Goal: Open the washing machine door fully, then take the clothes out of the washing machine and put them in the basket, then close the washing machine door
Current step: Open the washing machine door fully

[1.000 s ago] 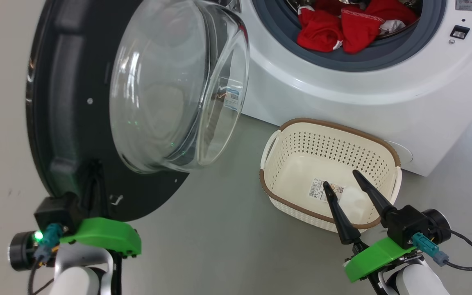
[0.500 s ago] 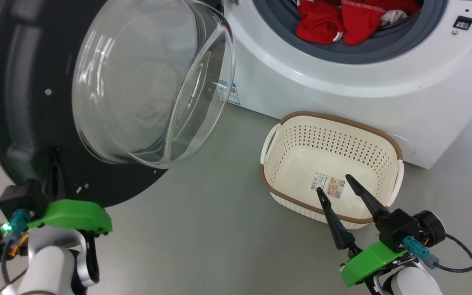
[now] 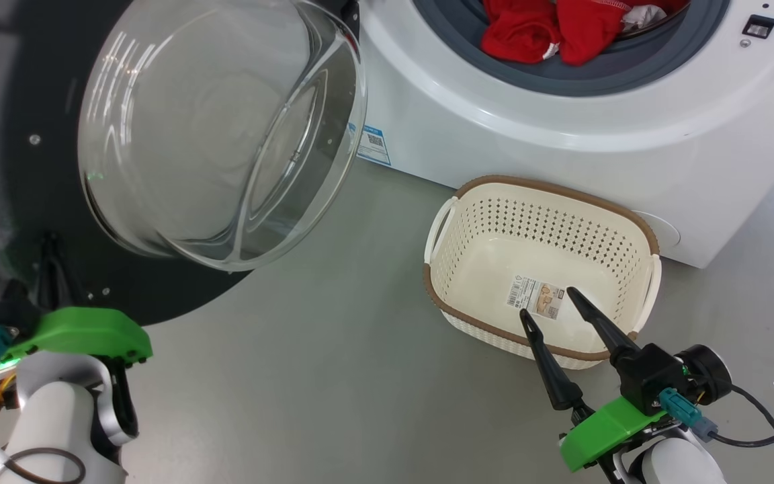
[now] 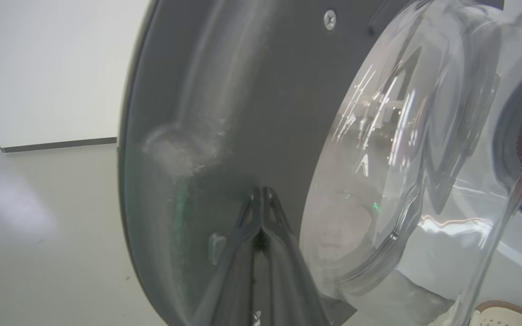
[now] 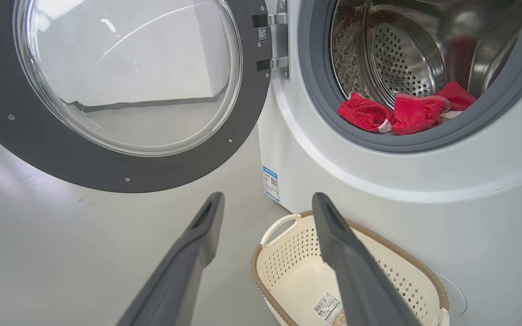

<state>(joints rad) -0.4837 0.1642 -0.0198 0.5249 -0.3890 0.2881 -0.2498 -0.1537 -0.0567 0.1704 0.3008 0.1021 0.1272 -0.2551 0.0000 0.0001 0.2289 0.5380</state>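
My left gripper point(image 4: 261, 199) has its fingers pressed together, tips at the black inner rim of the washing machine door point(image 3: 17, 168), lower left of the head view; dark on dark, they seem to touch it, though I cannot be sure; the door stands swung wide, its glass bowl point(image 3: 219, 134) bulging at upper left; my right gripper point(image 3: 548, 304) is spread wide over the basket point(image 3: 535, 185), lower right; the red clothes point(image 3: 548, 30) lie in the washing machine point(image 3: 562, 148) mouth, top right.
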